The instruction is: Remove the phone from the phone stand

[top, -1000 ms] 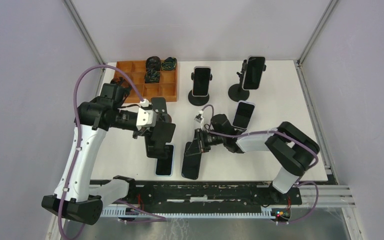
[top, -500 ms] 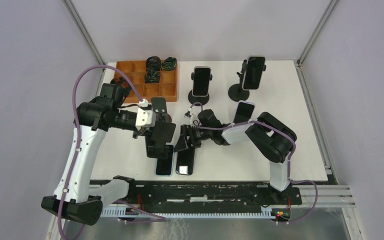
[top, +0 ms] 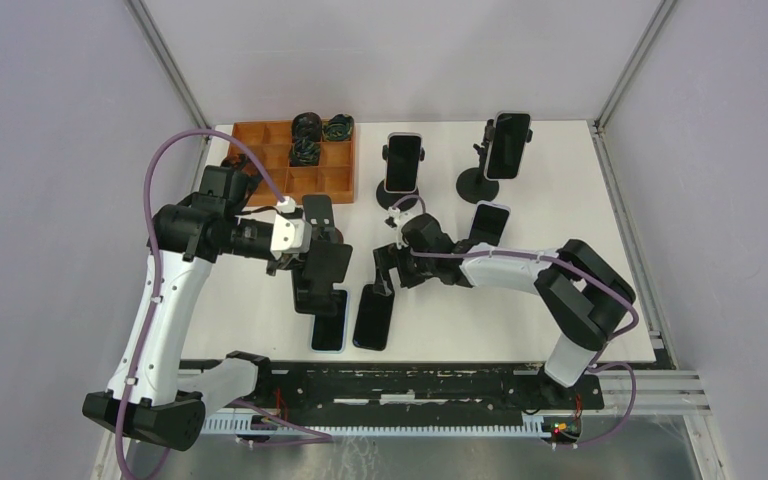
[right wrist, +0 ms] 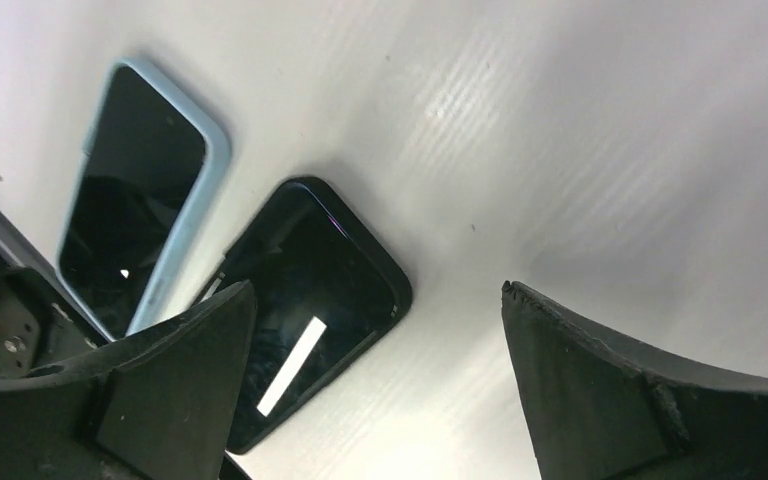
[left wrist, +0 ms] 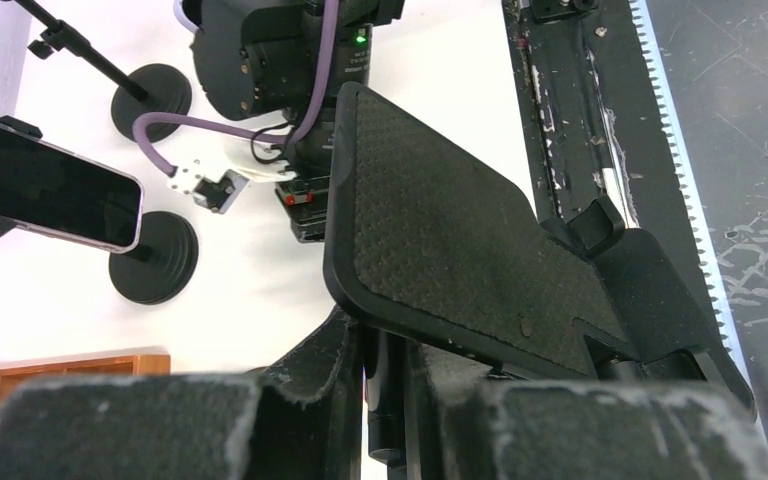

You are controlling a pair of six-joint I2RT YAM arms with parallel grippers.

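Observation:
In the top view my left gripper is shut on the stem of an empty black phone stand. The left wrist view shows the stand's textured back plate above my fingers. A black phone lies flat on the white table beside a blue-cased phone. My right gripper hovers just behind the black phone, open and holding nothing. From the right wrist, the black phone and the blue-cased phone lie below the spread fingers.
An orange compartment tray sits at the back left. Two more phones stand in stands at the back, and another phone lies mid-table. A black rail runs along the near edge.
My right gripper has opened and let go of the black phone, which now lies flat beside the blue-cased one. The gripper has drawn back from it. The left arm has not moved.

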